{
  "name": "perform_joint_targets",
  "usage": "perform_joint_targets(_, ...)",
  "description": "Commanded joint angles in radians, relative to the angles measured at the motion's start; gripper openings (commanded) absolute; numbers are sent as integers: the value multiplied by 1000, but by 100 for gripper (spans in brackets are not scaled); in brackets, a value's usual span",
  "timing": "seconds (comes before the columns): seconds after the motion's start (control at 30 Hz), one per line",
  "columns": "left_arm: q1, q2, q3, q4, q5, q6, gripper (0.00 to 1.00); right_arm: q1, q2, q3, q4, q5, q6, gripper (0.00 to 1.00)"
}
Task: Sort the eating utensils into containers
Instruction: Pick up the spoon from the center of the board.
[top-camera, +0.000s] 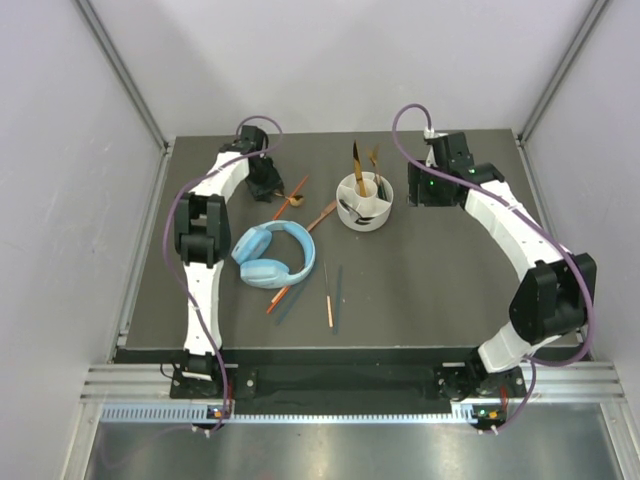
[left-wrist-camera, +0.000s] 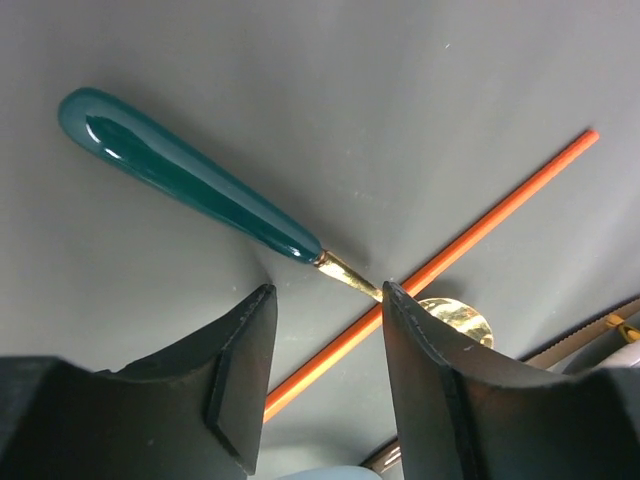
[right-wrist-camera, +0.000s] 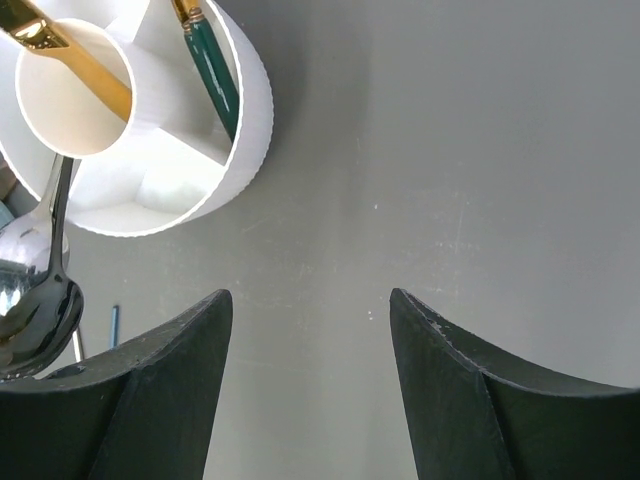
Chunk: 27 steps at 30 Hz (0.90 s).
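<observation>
My left gripper (top-camera: 268, 186) is open at the far left of the table. In the left wrist view its jaws (left-wrist-camera: 325, 292) straddle an orange chopstick (left-wrist-camera: 440, 262) that crosses over a gold spoon with a dark teal handle (left-wrist-camera: 180, 175). Both lie flat on the table; nothing is held. The round white divided holder (top-camera: 364, 203) stands at the far middle with gold and teal-handled utensils (top-camera: 357, 160) upright in it. My right gripper (top-camera: 420, 188) is open and empty just right of the holder (right-wrist-camera: 245, 120). A silver spoon (right-wrist-camera: 40, 300) stands in the holder.
Light blue headphones (top-camera: 273, 256) lie left of centre. Orange and dark teal chopsticks (top-camera: 326, 298) lie near the front middle, more (top-camera: 280, 296) by the headphones, and a brownish utensil (top-camera: 322, 215) lies between headphones and holder.
</observation>
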Motion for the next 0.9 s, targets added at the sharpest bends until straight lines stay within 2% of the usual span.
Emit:
perform_joint_targets(0.0, 0, 23, 65, -84, -39, -4, 53, -30, 22, 31, 33, -29, -11, 64)
perform_joint_targets(0.17, -7, 94, 194, -150, -62, -11, 54, -54, 28, 26, 36, -61, -5, 64)
perform_joint_targets(0.47, -24, 143, 205, -225, -73, -44, 53, -119, -3, -41, 48, -90, 1, 65)
perform_joint_targets(0.7, -46, 183, 276, -393, -154, -77, 51, -174, -29, -57, 65, -150, 19, 65)
perform_joint_targets(0.87, -57, 215, 279, -411, -153, -178, 48, -198, -50, -101, 97, -208, 39, 65)
